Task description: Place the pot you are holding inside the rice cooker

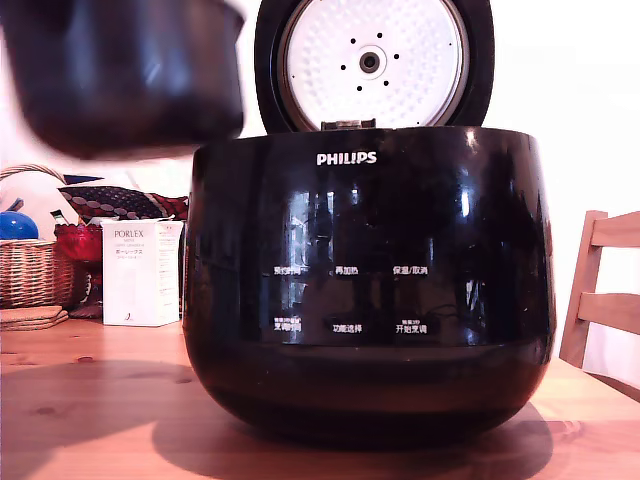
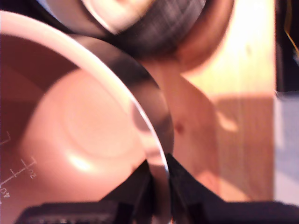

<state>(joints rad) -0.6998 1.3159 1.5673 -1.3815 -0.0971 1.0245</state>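
The pot point(image 1: 125, 75) hangs blurred in the air at the exterior view's upper left, above and to the left of the rice cooker point(image 1: 368, 280). The cooker is glossy black, marked PHILIPS, and stands on the wooden table point(image 1: 90, 400) with its lid point(image 1: 372, 62) raised, showing a dimpled white inner plate. In the wrist view my gripper point(image 2: 158, 179) is shut on the pot's rim point(image 2: 140, 107), one finger inside the wall and one outside. The pot's inside point(image 2: 84, 135) looks pinkish with measuring marks. The gripper itself is not seen in the exterior view.
A wicker basket point(image 1: 35, 270) with a blue ball, a red glass item point(image 1: 78, 240) and a white PORLEX box point(image 1: 140, 272) stand behind the cooker at the exterior view's left. A wooden chair point(image 1: 605, 300) is at the right edge.
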